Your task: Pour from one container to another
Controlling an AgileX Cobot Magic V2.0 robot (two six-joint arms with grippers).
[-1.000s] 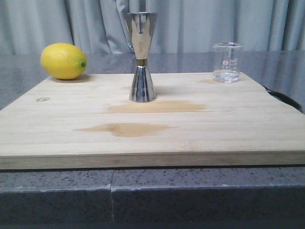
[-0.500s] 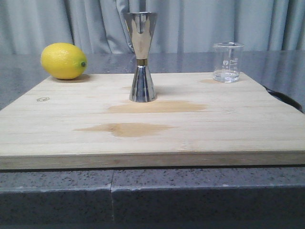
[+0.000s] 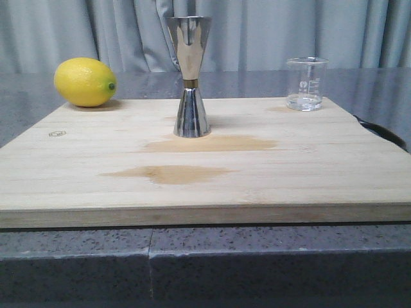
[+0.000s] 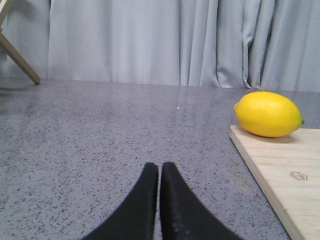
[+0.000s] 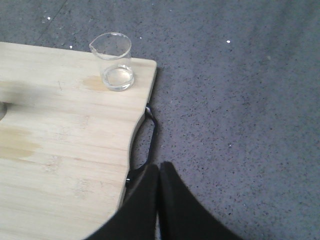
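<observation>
Two grippers clenched empty: left gripper [image 4: 159, 172], right gripper [image 5: 159, 172] | beaker [image 3: 306, 84] clear, upright | jigger [image 3: 190, 76] shiny steel

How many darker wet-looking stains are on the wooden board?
3. One long stain lies just in front of the steel jigger, one nearer the front edge, and a small one beside the glass beaker. The jigger may hide more.
</observation>
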